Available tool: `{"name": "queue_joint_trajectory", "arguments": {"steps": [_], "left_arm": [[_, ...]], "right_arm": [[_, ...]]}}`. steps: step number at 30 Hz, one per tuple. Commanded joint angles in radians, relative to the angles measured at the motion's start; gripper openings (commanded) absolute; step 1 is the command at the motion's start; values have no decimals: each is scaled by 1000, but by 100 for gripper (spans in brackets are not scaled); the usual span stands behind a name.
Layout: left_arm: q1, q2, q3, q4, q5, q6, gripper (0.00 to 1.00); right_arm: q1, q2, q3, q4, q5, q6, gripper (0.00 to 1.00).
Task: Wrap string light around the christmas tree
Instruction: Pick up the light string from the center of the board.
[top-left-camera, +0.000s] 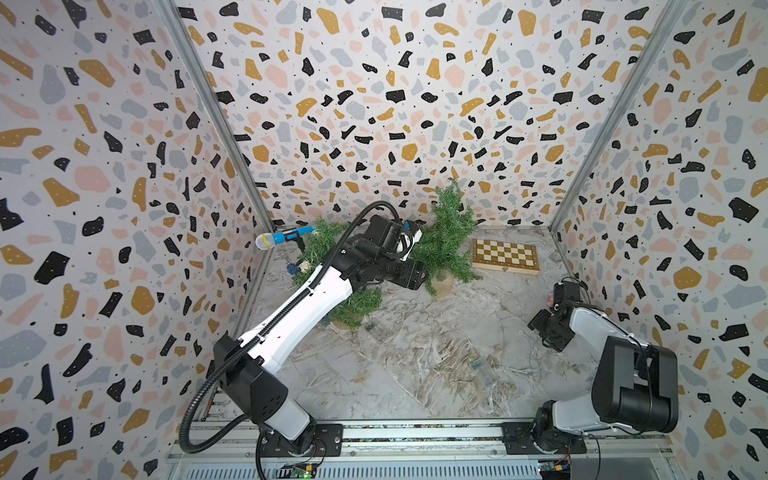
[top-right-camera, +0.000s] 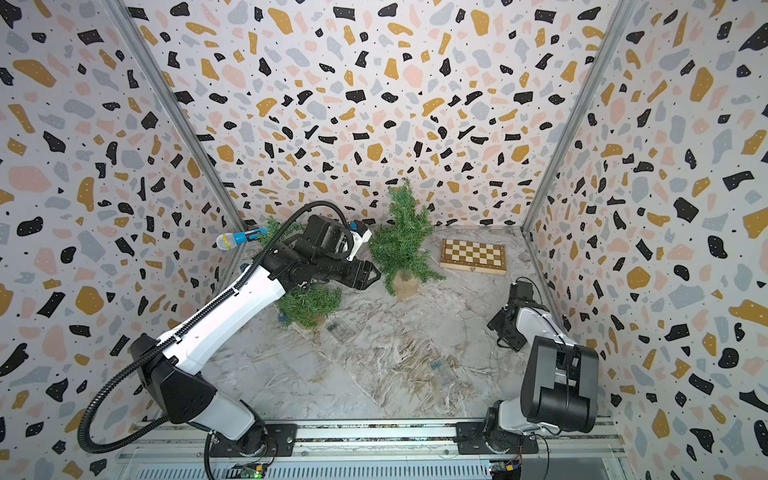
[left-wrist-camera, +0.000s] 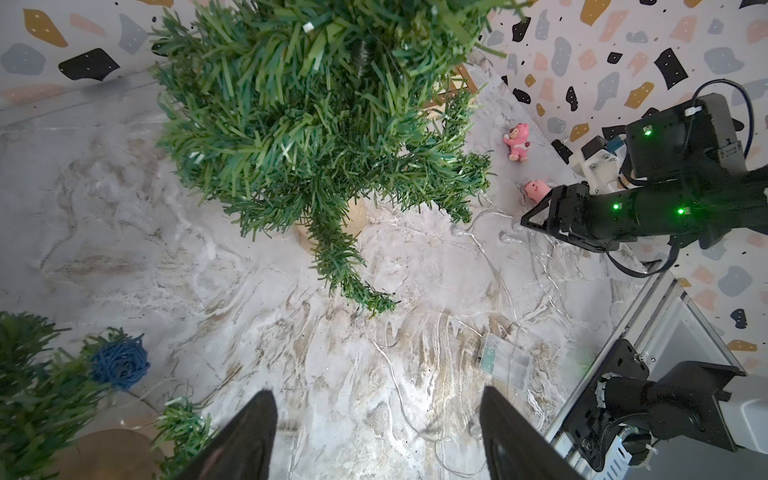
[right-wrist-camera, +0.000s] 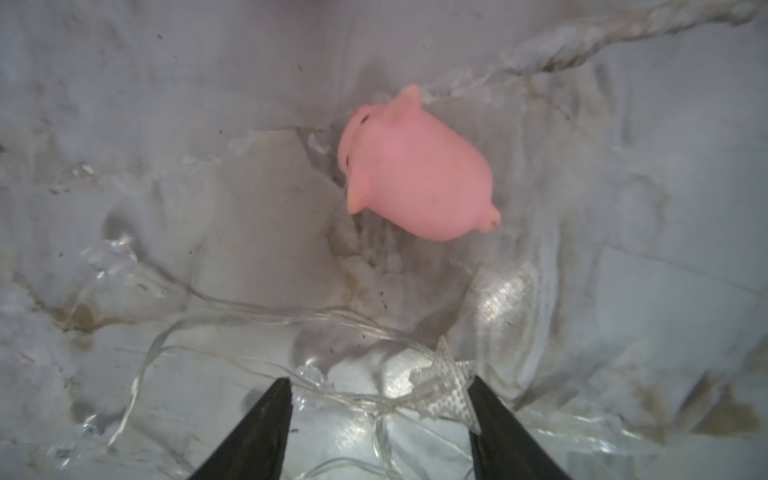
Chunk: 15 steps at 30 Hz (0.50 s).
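Observation:
The upright green christmas tree (top-left-camera: 449, 232) (top-right-camera: 401, 237) stands in a tan pot near the back wall and fills the upper part of the left wrist view (left-wrist-camera: 316, 124). My left gripper (left-wrist-camera: 377, 390) hovers open beside it (top-left-camera: 415, 274), with nothing between its fingers. The string light, a clear wire with star-shaped bulbs (right-wrist-camera: 440, 382), lies in loose loops on the table at the right (left-wrist-camera: 490, 257). Its clear battery box (top-left-camera: 478, 365) (left-wrist-camera: 503, 361) lies mid-table. My right gripper (right-wrist-camera: 378, 379) (top-left-camera: 536, 324) is low over the wire, open, with a star bulb and strands between its fingers.
A second small tree (top-left-camera: 357, 303) stands under my left arm. A pink pig toy (right-wrist-camera: 415, 174) and a pink bear (left-wrist-camera: 516, 143) lie by the right wall. A chessboard (top-left-camera: 505, 255) sits at the back right, a blue microphone (top-left-camera: 282, 239) at the back left, a blue yarn ball (left-wrist-camera: 120, 363) nearby.

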Motion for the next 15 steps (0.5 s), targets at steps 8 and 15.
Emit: {"name": "queue_joint_trajectory", "arguments": {"steps": [8,15], "left_arm": [[-2,-1,4,27,6,-4,76],[1,5,36,-4,-48,33,76]], "right_arm": [[30,6,-28,35,-57,-35,17],[146,-153,132,-116,-30,-73,3]]}}
